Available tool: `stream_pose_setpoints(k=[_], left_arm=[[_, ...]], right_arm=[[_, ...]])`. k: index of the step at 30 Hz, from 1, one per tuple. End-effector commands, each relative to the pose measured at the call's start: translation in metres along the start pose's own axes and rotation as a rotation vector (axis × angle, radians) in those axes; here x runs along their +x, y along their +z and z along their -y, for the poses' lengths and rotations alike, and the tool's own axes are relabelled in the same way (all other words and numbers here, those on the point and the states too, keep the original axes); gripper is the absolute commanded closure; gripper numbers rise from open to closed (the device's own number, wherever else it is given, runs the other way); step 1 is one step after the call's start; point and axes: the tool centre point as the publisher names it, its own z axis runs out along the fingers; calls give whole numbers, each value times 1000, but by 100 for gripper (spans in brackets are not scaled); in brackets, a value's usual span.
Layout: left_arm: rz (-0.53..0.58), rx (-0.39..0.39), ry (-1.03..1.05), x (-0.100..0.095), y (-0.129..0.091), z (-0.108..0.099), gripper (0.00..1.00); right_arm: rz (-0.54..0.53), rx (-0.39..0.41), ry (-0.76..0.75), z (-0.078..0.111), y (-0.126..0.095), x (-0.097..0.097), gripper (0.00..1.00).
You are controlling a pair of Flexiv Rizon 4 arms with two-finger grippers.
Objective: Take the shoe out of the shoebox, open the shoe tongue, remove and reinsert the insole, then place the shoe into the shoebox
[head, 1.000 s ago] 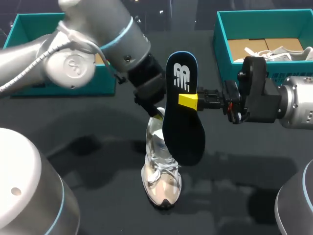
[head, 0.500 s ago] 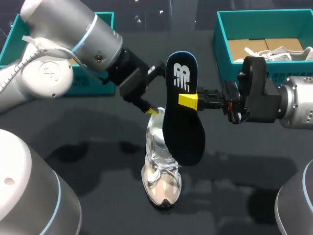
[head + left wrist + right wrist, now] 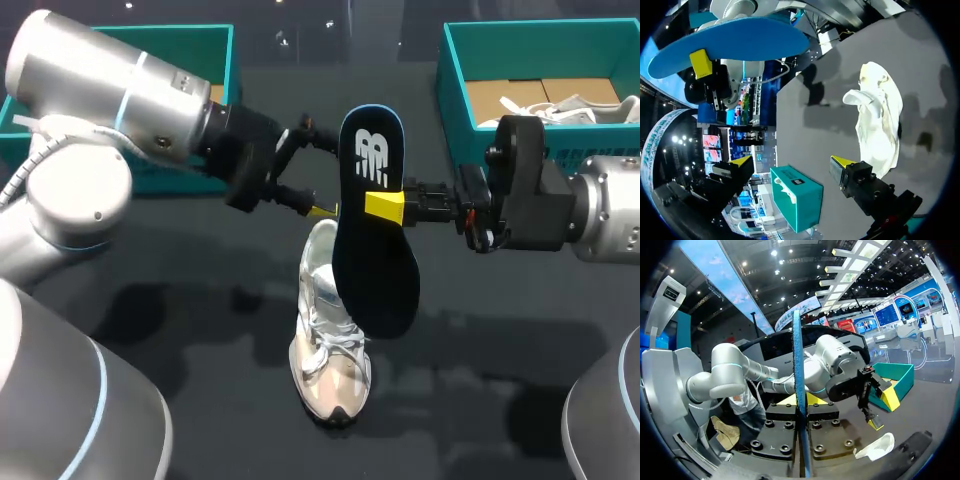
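A pale beige and silver lace-up shoe [image 3: 328,345] is sitting on the dark tabletop [image 3: 180,330], out of any box, with its toe pointing toward the robot. In the left wrist view the shoe [image 3: 880,120] is lying ahead of the left fingers, not touching them.

The right gripper [image 3: 385,207] is squeezing a long black insole with a blue edge and a white mark [image 3: 372,240] near its upper end. It is holding the insole up on end in the air above the shoe's heel. In the right wrist view the insole [image 3: 797,365] is showing only its thin blue edge, pinched between the two yellow tips of the right gripper [image 3: 801,400].

The left gripper [image 3: 315,170] is hanging just beside the insole with its fingers spread wide and nothing in them. In the left wrist view, the left gripper [image 3: 792,161] is open too.

A teal shoebox [image 3: 455,80] is sitting at the far right, and another teal box [image 3: 215,60] at the far left.
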Motion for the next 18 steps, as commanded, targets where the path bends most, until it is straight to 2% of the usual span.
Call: stream_pose_setpoints(k=[1, 9, 10, 14, 18], left_arm=[[159, -9, 10, 4, -2, 6, 0], [159, -9, 10, 4, -2, 6, 0], [164, 14, 18, 6, -1, 8, 0], [238, -8, 41, -1, -6, 11, 0], [274, -48, 48, -7, -16, 7, 0]], right_arm=[[7, 0, 1, -1, 3, 2, 100], [7, 0, 1, -1, 3, 2, 100], [7, 0, 1, -1, 3, 2, 100], [7, 0, 1, -1, 3, 2, 100], [-1, -18, 99, -7, -6, -14, 100]])
